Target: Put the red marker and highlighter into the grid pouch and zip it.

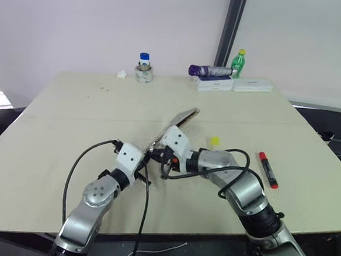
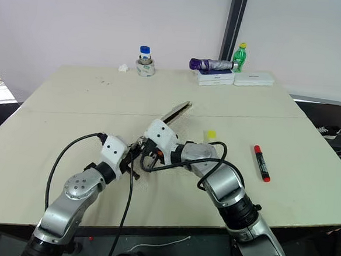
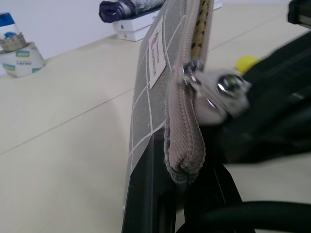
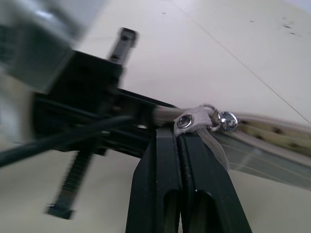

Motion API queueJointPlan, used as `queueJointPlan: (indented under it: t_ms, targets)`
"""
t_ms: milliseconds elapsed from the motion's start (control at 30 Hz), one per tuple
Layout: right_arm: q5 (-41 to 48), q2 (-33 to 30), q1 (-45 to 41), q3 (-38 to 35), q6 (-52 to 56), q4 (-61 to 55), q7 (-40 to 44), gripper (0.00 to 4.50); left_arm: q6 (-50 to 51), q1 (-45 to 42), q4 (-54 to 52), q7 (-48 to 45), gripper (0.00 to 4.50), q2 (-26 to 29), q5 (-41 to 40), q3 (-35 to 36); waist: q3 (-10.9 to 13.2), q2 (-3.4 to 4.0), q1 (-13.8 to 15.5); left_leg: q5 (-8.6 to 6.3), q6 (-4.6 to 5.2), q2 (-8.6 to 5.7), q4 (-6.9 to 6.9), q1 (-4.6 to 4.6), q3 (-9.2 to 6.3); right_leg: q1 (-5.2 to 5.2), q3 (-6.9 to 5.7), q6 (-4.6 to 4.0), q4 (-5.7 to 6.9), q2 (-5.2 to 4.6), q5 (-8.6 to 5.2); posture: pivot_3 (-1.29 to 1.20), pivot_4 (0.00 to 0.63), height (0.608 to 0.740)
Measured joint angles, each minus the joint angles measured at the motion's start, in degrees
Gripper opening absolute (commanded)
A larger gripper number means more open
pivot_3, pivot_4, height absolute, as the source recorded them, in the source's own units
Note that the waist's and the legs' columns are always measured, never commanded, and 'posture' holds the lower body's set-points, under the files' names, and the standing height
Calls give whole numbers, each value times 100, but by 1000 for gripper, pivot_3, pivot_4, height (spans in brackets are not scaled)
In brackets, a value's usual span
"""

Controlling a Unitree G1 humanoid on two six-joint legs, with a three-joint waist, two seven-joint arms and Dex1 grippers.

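Note:
The grid pouch [image 1: 181,119] stands on edge at the table's middle, its far end raised. My left gripper [image 1: 147,162] is shut on the pouch's near end [image 3: 182,160]. My right gripper [image 4: 179,133] is shut, with the grey zipper pull [image 4: 192,120] pinched at its tips close to the left gripper. The zip gapes beyond the slider [image 3: 188,73] and is closed between the slider and the held end. The highlighter's yellow cap [image 1: 214,141] shows on the table behind my right wrist. The red marker [image 1: 268,169] lies flat to the right of that arm.
Along the far edge stand a blue-capped bottle in a tape roll [image 1: 143,67], a purple folded umbrella [image 1: 211,70] on white boxes [image 1: 252,85], and a green bottle [image 1: 238,62]. Black cables loop off both wrists onto the table [image 1: 72,115].

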Motion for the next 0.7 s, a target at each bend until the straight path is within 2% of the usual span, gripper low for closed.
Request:
queueJointPlan:
  t_ms: [67, 167, 267, 367, 533, 700]
  targets:
    - [-29, -19, 0, -3, -8, 0, -1, 64, 1, -25, 44, 41, 0, -72, 26, 4, 0, 0, 9, 0, 0, 0, 0, 0, 0, 0, 0, 0, 0, 0, 0, 0, 150, 737]
    - [56, -174, -2, -58, -30, -26, 165, 936, 8, -131, 151, 129, 0, -166, 79, 4, 0, 0, 64, 0, 0, 0, 0, 0, 2, -1, 0, 0, 0, 1, 0, 0, 150, 737]
    - [270, -453, 38, -248, 6, -172, 396, 2441, 7, -275, 226, 254, 0, -218, 142, 35, 1, -1, 93, 0, 0, 0, 0, -1, 3, 0, -1, 0, -2, 1, 0, 0, 150, 737]
    - [271, -802, 106, -875, 37, -124, 196, 3974, 5, -347, 317, 381, 0, -192, 202, 210, 1, -2, 117, 0, 0, -3, 3, -3, 4, 2, -3, 0, -6, -1, 0, 0, 150, 737]
    - [29, -1356, 422, -1614, 67, 428, -281, 3974, -151, -401, 448, 308, 0, 147, 414, 233, 1, -3, 114, 0, 0, -4, 0, -6, 9, 1, -4, 0, -9, -1, 0, 0, 150, 737]
    - [-302, -1408, 744, -2139, 367, 1163, -1095, 3974, -445, -463, 704, 129, 0, 343, 575, 207, 1, -3, 101, 0, 0, -2, -3, -8, 12, -2, -3, -1, -9, 1, 0, 0, 150, 737]
